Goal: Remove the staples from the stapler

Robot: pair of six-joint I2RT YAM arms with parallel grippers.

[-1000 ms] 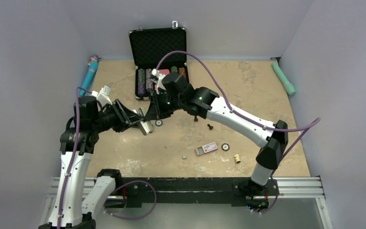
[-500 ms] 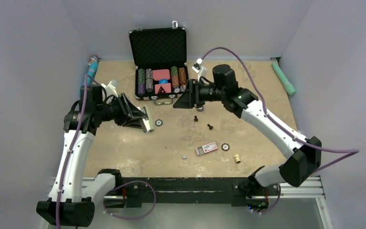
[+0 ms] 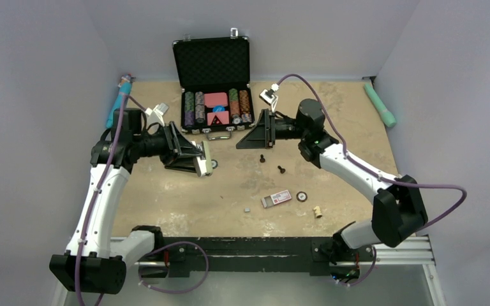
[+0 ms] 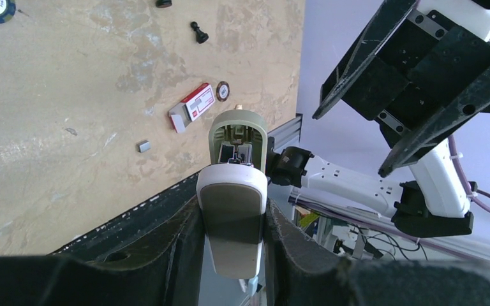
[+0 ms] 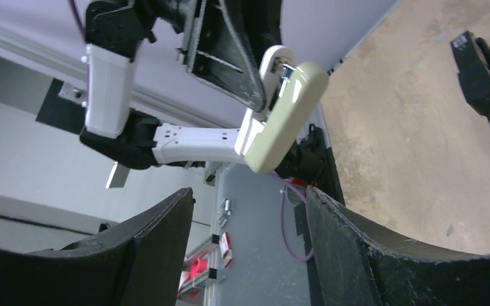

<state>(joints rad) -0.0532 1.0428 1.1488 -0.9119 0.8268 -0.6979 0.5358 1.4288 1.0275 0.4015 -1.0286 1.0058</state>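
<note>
The left gripper (image 4: 233, 220) is clamped on a beige stapler (image 4: 231, 191), held above the table at about 9 o'clock. The staples (image 3: 247, 208), a tiny grey strip, lie on the tabletop near 6 o'clock, just left of a red-and-white box (image 3: 276, 198). Near 12 o'clock the right gripper (image 3: 255, 131) is spread wide, holding nothing.

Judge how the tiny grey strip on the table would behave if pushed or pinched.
The staples look tiny beside the cardboard box, so probably very light and apt to slide, not roll. Lying flat and low, they are likely hard to pinch.
</note>
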